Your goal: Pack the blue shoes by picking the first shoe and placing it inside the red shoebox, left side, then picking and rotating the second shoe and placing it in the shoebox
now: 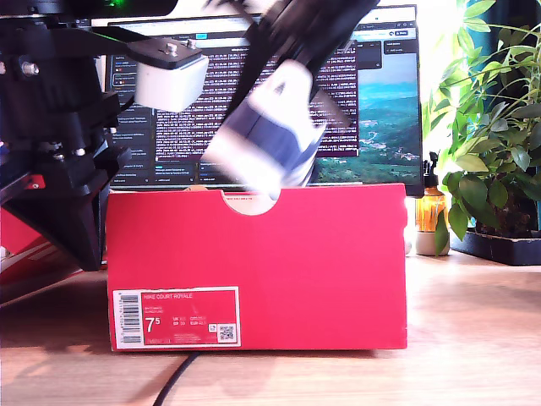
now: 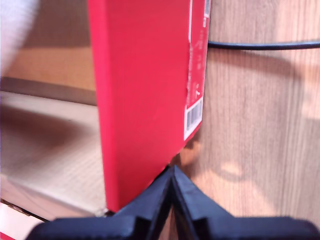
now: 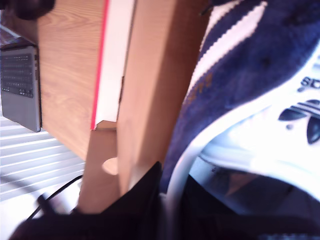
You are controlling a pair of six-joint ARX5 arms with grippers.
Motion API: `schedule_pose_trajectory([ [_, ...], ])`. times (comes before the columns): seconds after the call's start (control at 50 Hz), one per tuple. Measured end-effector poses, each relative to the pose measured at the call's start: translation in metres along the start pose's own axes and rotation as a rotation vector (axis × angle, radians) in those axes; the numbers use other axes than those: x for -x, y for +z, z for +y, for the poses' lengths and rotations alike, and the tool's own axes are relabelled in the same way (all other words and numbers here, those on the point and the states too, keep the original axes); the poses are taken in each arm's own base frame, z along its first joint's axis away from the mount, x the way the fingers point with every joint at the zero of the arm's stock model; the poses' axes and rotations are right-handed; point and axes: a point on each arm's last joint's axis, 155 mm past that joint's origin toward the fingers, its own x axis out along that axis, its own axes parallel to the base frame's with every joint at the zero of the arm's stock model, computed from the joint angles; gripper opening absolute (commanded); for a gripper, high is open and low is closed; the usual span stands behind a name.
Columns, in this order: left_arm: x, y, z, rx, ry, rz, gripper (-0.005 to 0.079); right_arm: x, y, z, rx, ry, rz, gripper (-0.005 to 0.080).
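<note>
A red shoebox (image 1: pixel 258 266) fills the foreground on the bench (image 1: pixel 473 321). Above it, the second gripper (image 3: pixel 167 200) grips a blue shoe (image 1: pixel 269 139), fingers clamped on its heel; lowering inside seems next. First gripper (image 2: pixel 172 177) fingers closed, empty.

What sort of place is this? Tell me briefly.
Probably a home or office desk turned into a test bench: a wooden tabletop, a large monitor showing terminal text, a potted plant, and a laptop nearby.
</note>
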Motion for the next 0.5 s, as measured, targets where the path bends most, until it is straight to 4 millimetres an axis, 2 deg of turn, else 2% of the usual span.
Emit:
schedule_pose_trajectory([
  [0.16,0.000,0.000,0.000,0.000,0.000,-0.001,-0.0019,-0.017,0.003,-0.006,-0.018,0.002,0.004,-0.0013],
  [0.34,0.000,0.000,0.000,0.000,0.001,-0.001,-0.0019,-0.036,-0.004,-0.007,-0.023,0.000,0.033,-0.0013],
  [0.5,0.000,0.000,0.000,0.000,0.001,-0.001,-0.0019,-0.042,-0.006,-0.009,-0.028,-0.007,0.039,-0.0013],
])
